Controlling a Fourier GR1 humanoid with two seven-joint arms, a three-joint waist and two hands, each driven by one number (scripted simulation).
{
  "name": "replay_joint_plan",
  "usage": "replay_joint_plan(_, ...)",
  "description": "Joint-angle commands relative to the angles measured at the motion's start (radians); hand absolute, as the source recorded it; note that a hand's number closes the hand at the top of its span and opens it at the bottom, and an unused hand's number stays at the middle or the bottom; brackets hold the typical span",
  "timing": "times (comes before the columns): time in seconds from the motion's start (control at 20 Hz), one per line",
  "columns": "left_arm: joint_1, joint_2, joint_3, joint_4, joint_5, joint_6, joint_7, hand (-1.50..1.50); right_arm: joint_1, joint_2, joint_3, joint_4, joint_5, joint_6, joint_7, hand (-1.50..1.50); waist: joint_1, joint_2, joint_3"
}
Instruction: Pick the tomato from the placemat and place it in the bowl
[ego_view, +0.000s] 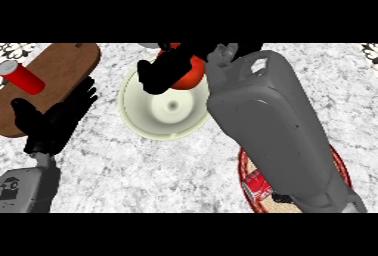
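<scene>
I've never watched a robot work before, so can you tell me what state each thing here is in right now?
Tomato: held in the right hand, over the bowl's far rim.
Right hand: curled round the tomato.
Left hand: open, holding nothing.
Bowl: upright, nothing inside.
Red can: standing on the wooden board.
Placemat: another can on it.

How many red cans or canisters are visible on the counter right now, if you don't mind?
2: a red canister on the wooden board at left; a red can on the placemat, partly hidden by the right forearm, which may hide more.
</scene>
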Motion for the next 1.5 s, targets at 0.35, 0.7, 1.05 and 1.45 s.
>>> replay_joint_plan(0.35,-0.046,0.007,-0.006,0.006,0.004,-0.014,0.027,0.0,-0.102,0.003,0.064,0.567,-0.058,-0.362,-0.252,1.5,0.03,0.008,0.0)
replay_joint_plan(0.7,-0.048,-0.017,-0.038,0.008,-0.005,-0.024,0.012,0.0,-0.177,0.003,0.095,0.839,-0.152,-0.449,-0.419,1.5,0.074,0.019,-0.001)
replay_joint_plan(1.05,-0.083,-0.013,-0.054,0.0,0.002,-0.047,0.02,0.0,-0.143,0.003,-0.047,0.927,-0.4,-0.529,-0.414,-1.5,0.131,0.032,0.0)
replay_joint_plan(1.45,-0.083,-0.013,-0.047,0.037,0.0,-0.055,-0.012,0.0,-0.171,0.003,-0.024,1.009,-0.445,-0.674,-0.614,-1.5,0.131,0.036,-0.001)
